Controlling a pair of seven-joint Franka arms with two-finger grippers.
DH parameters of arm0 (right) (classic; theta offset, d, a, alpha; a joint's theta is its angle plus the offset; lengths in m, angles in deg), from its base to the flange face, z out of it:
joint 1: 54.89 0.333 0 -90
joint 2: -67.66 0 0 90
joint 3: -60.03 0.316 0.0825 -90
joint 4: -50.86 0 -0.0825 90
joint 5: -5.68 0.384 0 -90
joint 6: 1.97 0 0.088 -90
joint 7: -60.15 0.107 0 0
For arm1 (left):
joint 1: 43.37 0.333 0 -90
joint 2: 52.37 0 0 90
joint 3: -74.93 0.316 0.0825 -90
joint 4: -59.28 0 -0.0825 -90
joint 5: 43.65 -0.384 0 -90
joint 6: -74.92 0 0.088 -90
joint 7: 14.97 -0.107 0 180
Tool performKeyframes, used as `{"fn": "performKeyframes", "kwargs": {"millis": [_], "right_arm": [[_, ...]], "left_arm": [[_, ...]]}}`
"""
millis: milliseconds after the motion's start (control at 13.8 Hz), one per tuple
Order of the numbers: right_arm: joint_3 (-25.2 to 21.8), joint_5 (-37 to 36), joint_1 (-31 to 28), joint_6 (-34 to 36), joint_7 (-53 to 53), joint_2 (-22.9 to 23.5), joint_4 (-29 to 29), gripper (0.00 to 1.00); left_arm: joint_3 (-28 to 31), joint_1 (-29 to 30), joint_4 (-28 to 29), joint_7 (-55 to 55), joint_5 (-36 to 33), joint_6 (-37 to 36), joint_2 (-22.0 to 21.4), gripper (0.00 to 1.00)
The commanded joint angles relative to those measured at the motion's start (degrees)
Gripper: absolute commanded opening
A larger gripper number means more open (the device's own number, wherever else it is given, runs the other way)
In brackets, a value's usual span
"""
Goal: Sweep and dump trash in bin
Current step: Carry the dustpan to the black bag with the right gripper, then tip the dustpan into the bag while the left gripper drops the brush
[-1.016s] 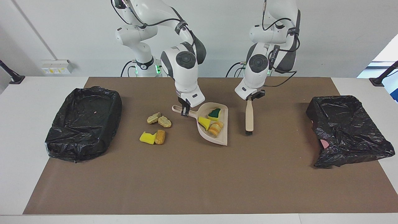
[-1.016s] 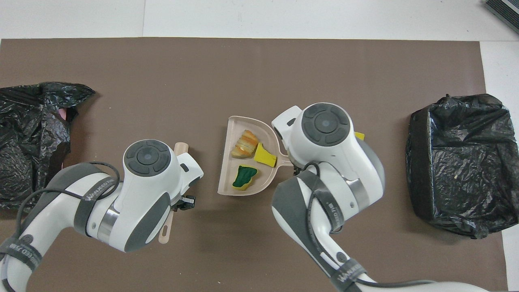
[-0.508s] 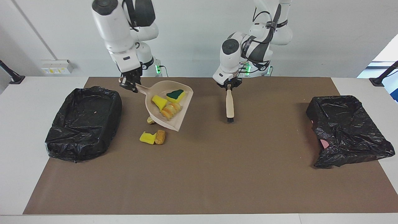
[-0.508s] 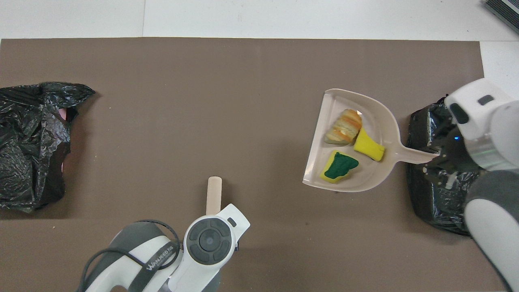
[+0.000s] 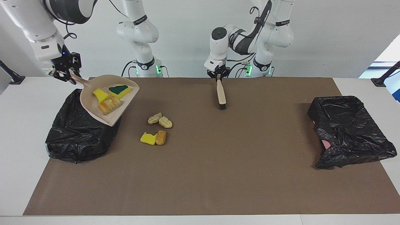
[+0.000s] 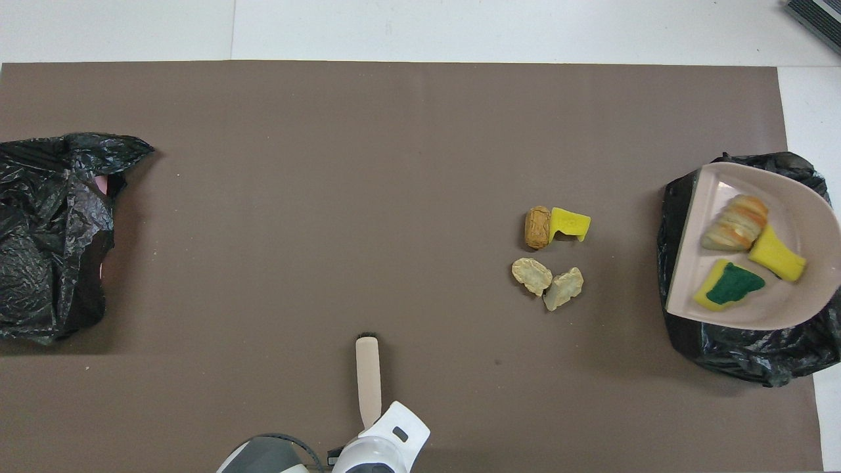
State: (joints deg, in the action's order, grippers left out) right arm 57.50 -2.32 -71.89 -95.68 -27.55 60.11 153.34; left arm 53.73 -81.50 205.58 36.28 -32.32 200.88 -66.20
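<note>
Dumping step: your right pincer [image 5: 67,75] gripped the dustpan [image 5: 107,101] handle over the bin [image 5: 79,134], three chunks [image 5: 109,105] aboard. You needed a steep tip, lip inside the rim. Left pincer [image 5: 218,76] was clamped on the brush [image 5: 221,93], waiting.

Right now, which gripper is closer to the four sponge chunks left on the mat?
Neither clearly. The right gripper holds the dustpan over the black-lined bin; the left gripper holds the brush. The sponge chunks lie between.

Three trash chunks [image 5: 110,97] ride in the raised, tilted beige dustpan [image 5: 93,109] over the black-lined bin [image 5: 78,137] at the right arm's end — one yellow, one green-topped, one orange-striped. Four more pieces [image 5: 157,128] lie on the brown mat beside the bin — two beige, one yellow touching one orange-brown.
</note>
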Motion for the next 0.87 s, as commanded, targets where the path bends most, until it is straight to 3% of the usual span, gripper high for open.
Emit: {"fn": "performKeyframes", "kwargs": {"millis": [0,290,363,508,581,653,798], "right_arm": [[0.86,-5.25,-5.13,-5.14,-4.49,-0.54,2.53,0.00],[0.95,-14.14,-5.50,-9.64,-5.99,-0.54,6.49,0.00],[0.95,-14.23,-5.41,-9.65,-7.21,-0.63,6.68,0.00],[0.95,-15.20,-5.33,-10.61,-8.19,-0.54,6.68,0.00],[0.95,-15.29,-5.15,-11.57,-7.41,-0.37,6.68,0.00],[0.95,-16.94,-4.37,-12.98,-6.01,-0.10,6.68,0.00],[1.39,-21.60,-1.39,-12.82,-3.72,-0.10,7.11,0.00]], "left_arm": [[0.90,-4.12,3.46,0.43,2.80,2.44,-3.92,0.00],[0.99,-5.20,4.26,-0.71,5.98,3.94,-2.78,0.06],[1.08,-4.85,4.00,-1.24,5.98,3.77,-2.43,0.19],[1.34,-4.32,3.21,-2.46,6.07,2.37,-1.73,0.73],[1.34,-3.01,2.07,-3.95,6.07,0.01,-1.64,0.88],[1.34,-0.13,-0.38,-6.66,5.98,-2.36,-1.03,1.00],[1.43,5.06,-6.87,-11.25,4.84,-7.11,0.29,1.00]]}}
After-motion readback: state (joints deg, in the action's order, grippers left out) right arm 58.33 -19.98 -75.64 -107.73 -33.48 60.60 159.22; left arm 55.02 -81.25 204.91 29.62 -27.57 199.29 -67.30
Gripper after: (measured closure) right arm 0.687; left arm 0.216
